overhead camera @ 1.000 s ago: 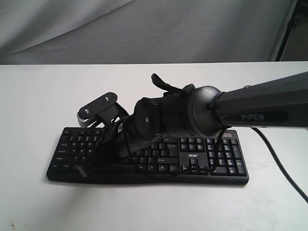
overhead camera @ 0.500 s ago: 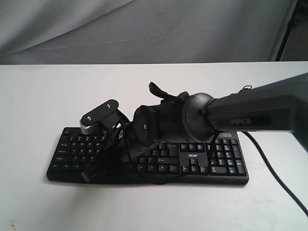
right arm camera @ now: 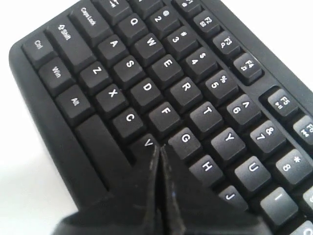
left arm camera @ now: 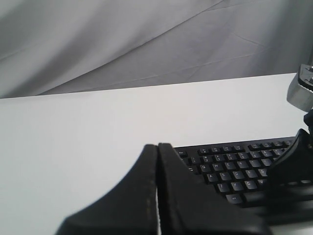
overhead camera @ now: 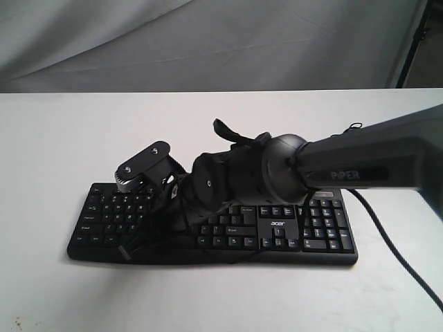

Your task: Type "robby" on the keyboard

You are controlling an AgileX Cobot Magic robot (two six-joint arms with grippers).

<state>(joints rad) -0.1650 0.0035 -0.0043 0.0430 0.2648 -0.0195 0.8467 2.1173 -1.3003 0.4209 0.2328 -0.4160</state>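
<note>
the keyboard (overhead camera: 304,232) lies flat on the white surface (overhead camera: 55,138). the right claw (right arm camera: 157,152), pinched together on nothing, points its tips at the v key, just beside g. the left claw (left arm camera: 157,152), likewise pressed together and empty, hangs short of the keyboard's end

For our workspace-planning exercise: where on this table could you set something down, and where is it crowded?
Bare white table lies left of the wide black plastic keyboard, and behind it up to the grey cloth. Crowded: the right gripper over its letter keys.
</note>
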